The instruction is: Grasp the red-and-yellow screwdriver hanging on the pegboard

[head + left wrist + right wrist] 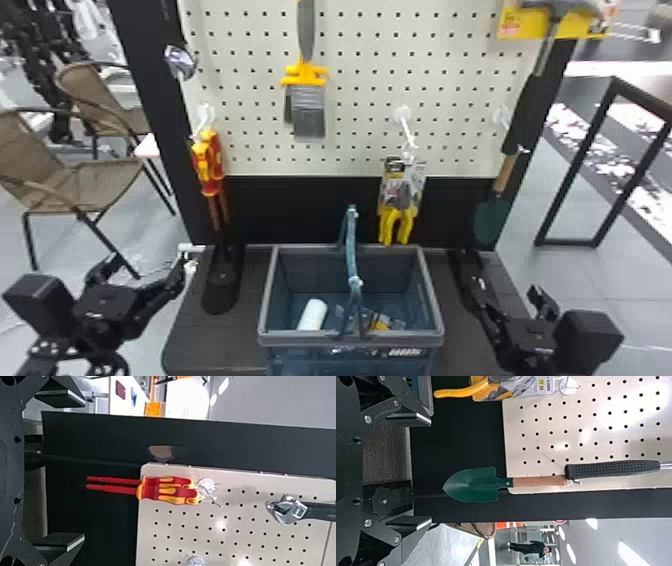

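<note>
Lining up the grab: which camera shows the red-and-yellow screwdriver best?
Left wrist view: the screwdriver hangs centred, unobstructed. Head view has it smaller, at the left edge of the pegboard. Right wrist view faces the green trowel.

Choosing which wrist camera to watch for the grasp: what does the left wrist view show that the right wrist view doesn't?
Left wrist view: the red-and-yellow screwdriver hanging from a white hook, and a wrench farther along the board. Right wrist view: a green trowel, a black hammer grip and yellow-handled pliers. Shared: the pegboard with its black frame, plus each arm's own fingers, the left gripper and right gripper both open.
</note>
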